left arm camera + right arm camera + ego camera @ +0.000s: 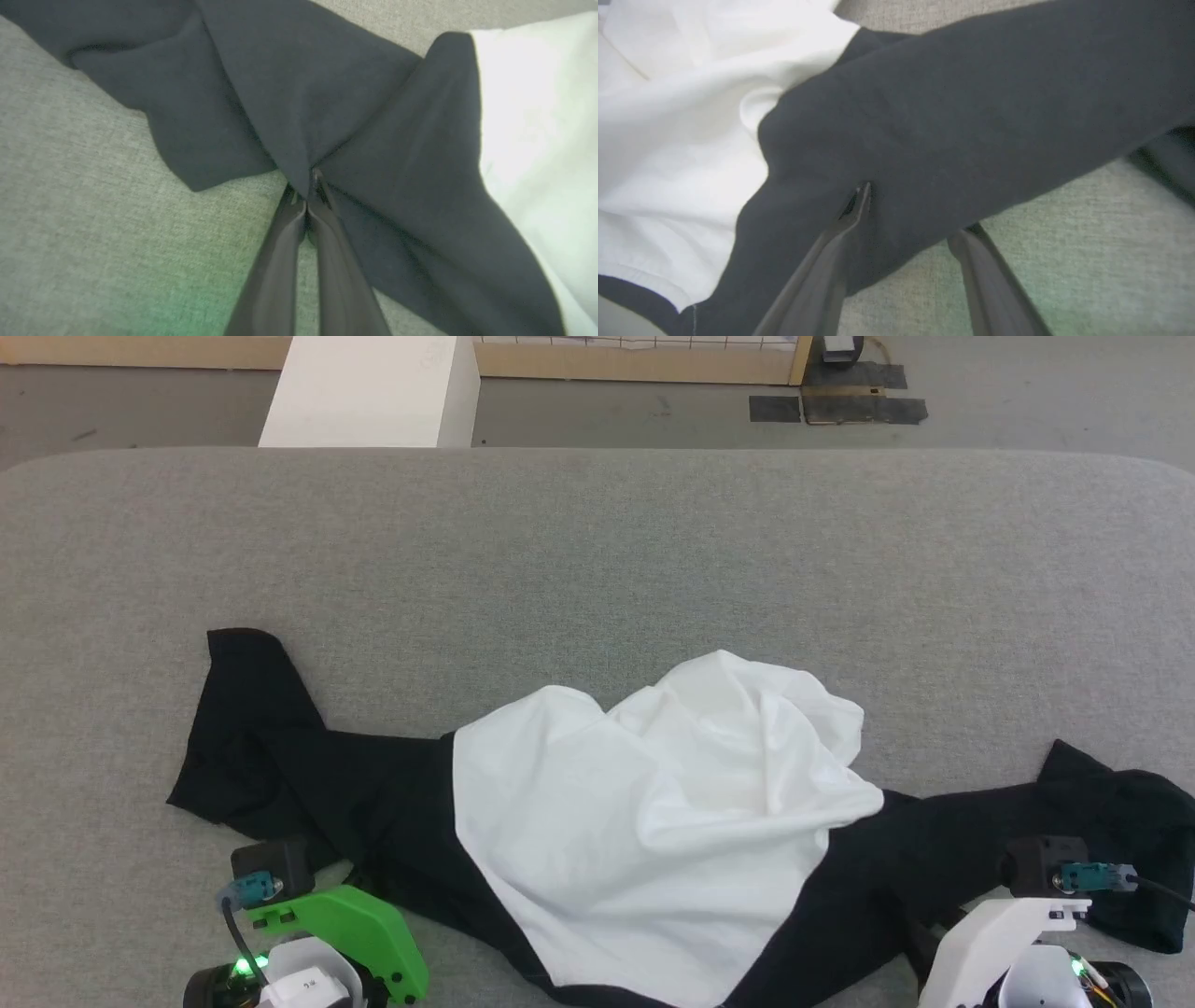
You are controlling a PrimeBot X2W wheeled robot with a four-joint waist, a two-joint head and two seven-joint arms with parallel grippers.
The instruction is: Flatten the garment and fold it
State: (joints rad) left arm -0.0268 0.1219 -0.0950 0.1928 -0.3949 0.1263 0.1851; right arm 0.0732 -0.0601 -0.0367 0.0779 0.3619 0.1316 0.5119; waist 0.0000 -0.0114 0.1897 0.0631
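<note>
Nearby, a crumpled white-bodied, black-sleeved cloth shirt (635, 803), pinched by one sleeve.
The left gripper (306, 196) clamps black sleeve fabric tight; the right gripper (917, 210) spreads its fingers wide, straddling the other sleeve's edge. The shirt lies bunched along the grey fabric table's (597, 551) near side, with a white block (373, 392) beyond.

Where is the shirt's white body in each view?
Head view: white body at lower centre.
Left wrist view: white body along the right edge.
Right wrist view: white body at upper left.
Shared landmark: the grey surface it lies on, seen in all three.
</note>
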